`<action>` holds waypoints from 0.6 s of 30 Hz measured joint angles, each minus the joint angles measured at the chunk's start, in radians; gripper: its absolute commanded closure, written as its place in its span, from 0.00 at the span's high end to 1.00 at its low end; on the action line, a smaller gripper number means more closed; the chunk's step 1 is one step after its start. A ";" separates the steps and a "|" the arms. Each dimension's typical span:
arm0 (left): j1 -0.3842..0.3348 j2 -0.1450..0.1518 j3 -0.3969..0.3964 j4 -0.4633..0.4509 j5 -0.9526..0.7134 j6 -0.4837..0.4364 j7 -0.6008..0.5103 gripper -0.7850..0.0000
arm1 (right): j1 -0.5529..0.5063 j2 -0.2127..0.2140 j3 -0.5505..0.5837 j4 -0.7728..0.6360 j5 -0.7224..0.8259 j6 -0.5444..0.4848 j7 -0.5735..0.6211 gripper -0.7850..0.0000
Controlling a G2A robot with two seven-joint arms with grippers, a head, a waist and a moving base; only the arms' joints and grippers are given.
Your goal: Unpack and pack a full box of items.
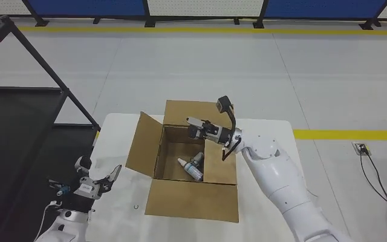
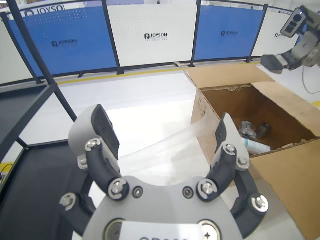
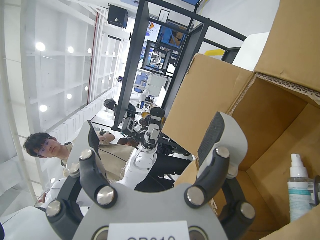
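Unpacking, judging by right gripper (image 1: 191, 127) spread empty over box (image 1: 190, 201), left gripper (image 1: 97, 170) spread nearby; next, right gripper pulling back from box, still empty.

Box (image 1: 190, 199): matt brown corrugated cardboard; ragged, fluted cut edges.
Spray bottle (image 3: 297, 188), inside box: smooth glossy plastic, white nozzle.
Counter (image 1: 127, 193), under box: smooth white, slight sheen.
Left gripper (image 2: 162, 116): black ribbed rubber pads, smooth pale plastic shells, bright metal screws.

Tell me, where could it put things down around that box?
The white table is bare between the box's left flap and the left end effector. Inside the box, the far floor is free; bottles crowd the middle of its near half.
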 measured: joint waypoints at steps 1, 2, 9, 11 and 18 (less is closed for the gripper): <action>0.009 0.000 -0.002 -0.029 0.005 0.002 0.004 1.00 | -0.014 0.007 0.015 -0.016 0.000 -0.013 0.004 1.00; 0.016 0.000 -0.002 -0.054 0.008 0.000 0.008 1.00 | -0.026 0.012 0.028 -0.029 0.000 -0.026 0.009 1.00; 0.052 0.002 0.013 -0.243 0.008 -0.082 -0.042 1.00 | -0.170 0.076 0.191 -0.187 0.023 -0.147 0.090 1.00; 0.029 0.004 0.039 -0.268 -0.015 -0.119 -0.103 1.00 | -0.227 0.097 0.255 -0.251 0.041 -0.165 0.124 1.00; -0.203 0.001 0.217 -0.156 -0.192 -0.188 -0.424 1.00 | -0.414 0.146 0.424 -0.438 0.066 -0.183 0.139 1.00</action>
